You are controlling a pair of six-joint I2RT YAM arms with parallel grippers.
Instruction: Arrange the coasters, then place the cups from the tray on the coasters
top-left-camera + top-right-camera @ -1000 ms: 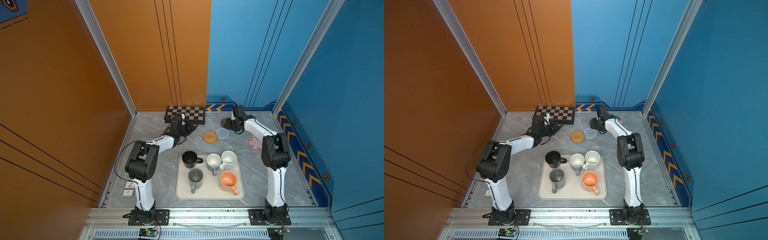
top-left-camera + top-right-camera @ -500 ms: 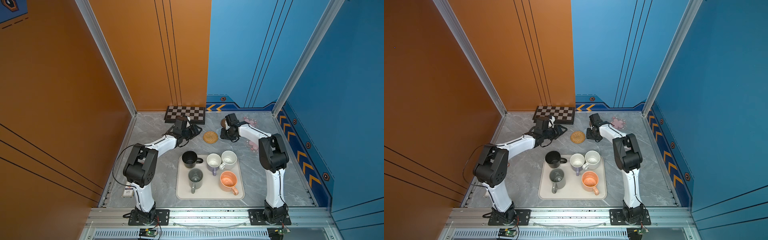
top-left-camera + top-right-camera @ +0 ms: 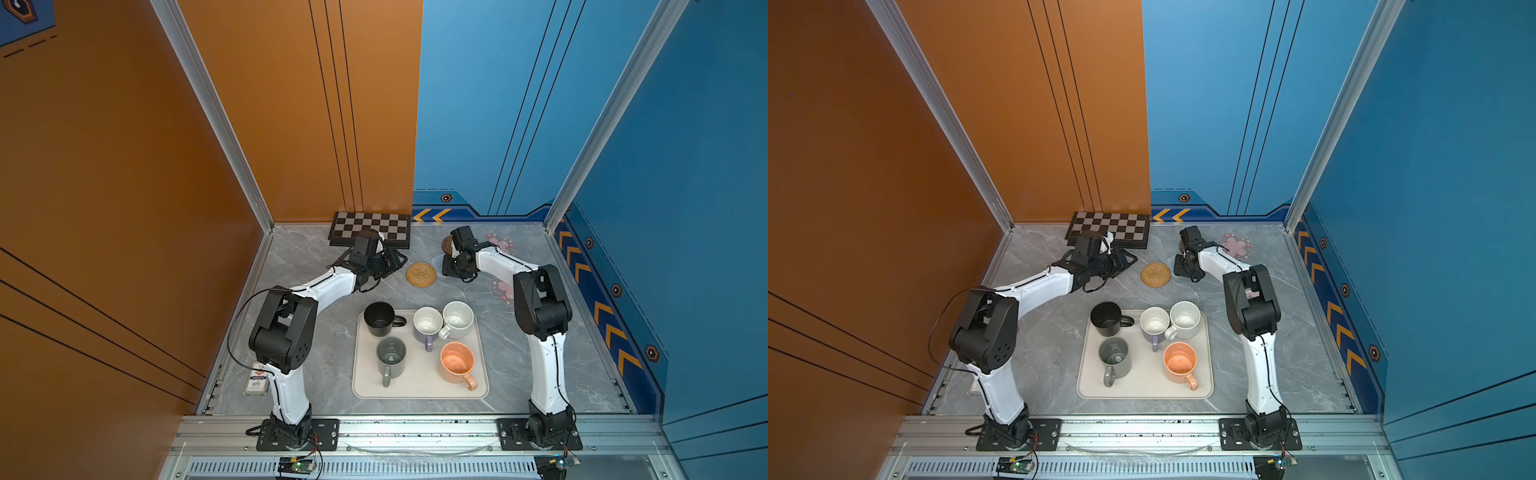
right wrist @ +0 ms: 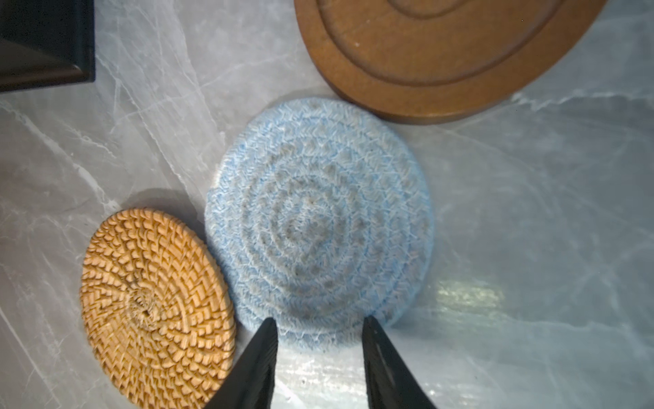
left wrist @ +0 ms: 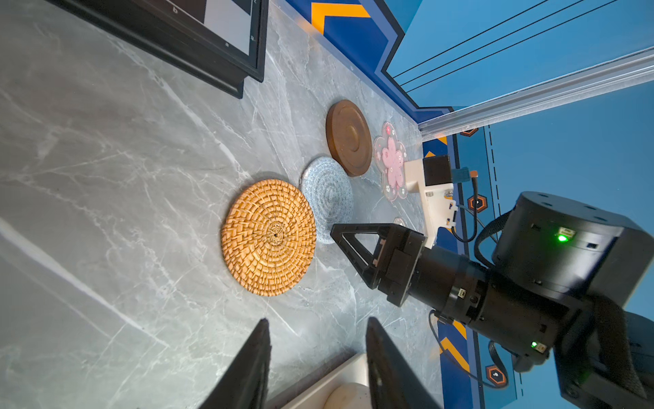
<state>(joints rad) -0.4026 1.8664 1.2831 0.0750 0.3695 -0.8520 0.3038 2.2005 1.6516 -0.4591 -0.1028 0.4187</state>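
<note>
The right gripper [image 4: 318, 322] stands open, jaws astride the rim of the light-blue coaster [image 4: 318, 219], near the worktop's [image 4: 531, 212] back edge between the rattan coaster [image 4: 155, 304] and the wooden disc [image 4: 442, 53]. The left gripper [image 5: 316, 322] is open and empty. Closing may bunch the soft mat or shove it onto the rattan one, which seems to touch it.

Rattan coaster [image 4: 155, 304] tan weave, crochet coaster [image 4: 318, 226] pale blue, wooden coaster [image 4: 442, 53] brown, flower coaster [image 5: 391, 161] pink, surface [image 5: 106, 159] grey marble.
</note>
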